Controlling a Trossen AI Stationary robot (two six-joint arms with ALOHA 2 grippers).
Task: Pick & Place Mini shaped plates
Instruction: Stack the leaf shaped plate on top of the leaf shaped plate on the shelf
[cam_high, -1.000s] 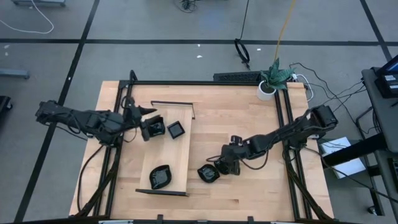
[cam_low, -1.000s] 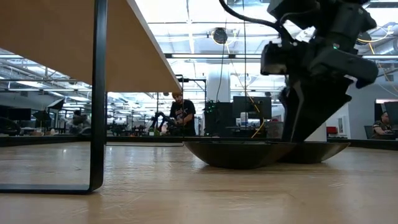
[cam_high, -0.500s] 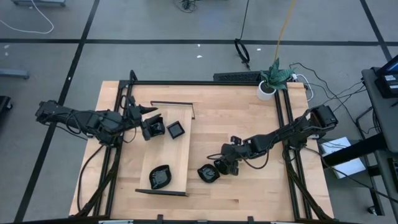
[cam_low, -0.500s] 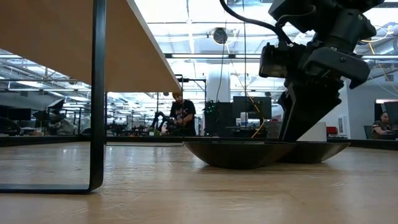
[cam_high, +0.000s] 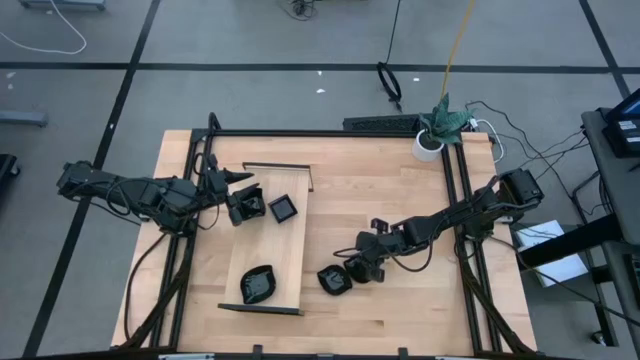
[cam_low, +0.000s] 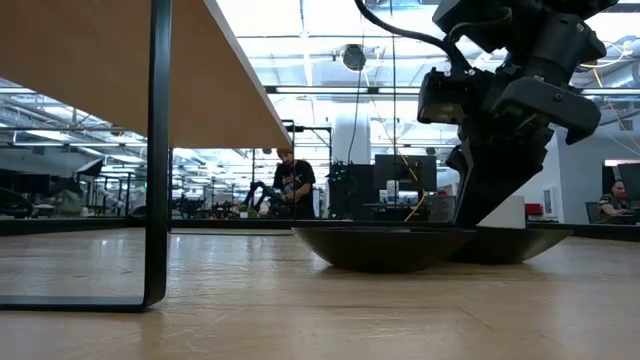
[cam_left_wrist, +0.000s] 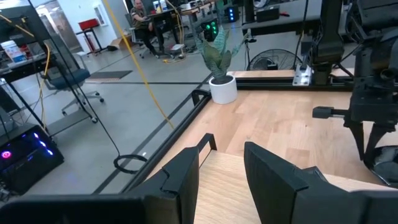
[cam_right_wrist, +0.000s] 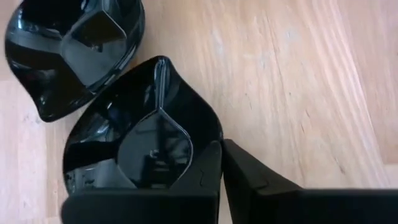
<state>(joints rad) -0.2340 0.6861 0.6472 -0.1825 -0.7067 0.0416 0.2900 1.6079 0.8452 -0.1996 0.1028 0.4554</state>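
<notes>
Right claw (cam_high: 352, 272) was low over the surface (cam_high: 400, 200), front of centre, just right of the board (cam_high: 268, 240). In the right wrist view its two fingers (cam_right_wrist: 205, 171) sat pressed together with almost no gap, tips on the rim of a leaf-shaped plate (cam_right_wrist: 146, 134); nothing visibly between them, so whether they pinched the rim could not be told. A second plate (cam_right_wrist: 71, 53) lay touching the first, beyond it. From above, these two read as one dark cluster (cam_high: 335, 279) on bare wood at the claw's tip. Low view showed the near plate (cam_low: 385, 245) flat on the wood with the claw (cam_low: 490, 190) behind it.

Left claw (cam_high: 240, 205) hung at the board's left edge, far half. Its fingers (cam_left_wrist: 180, 180) stood parted with a clear gap and held nothing.

On the board: a square plate (cam_high: 284, 208) just right of the left claw, and a lobed plate (cam_high: 259, 284) near the front end.

Potted plant (cam_high: 438, 125) stood at the far right corner of the surface.
</notes>
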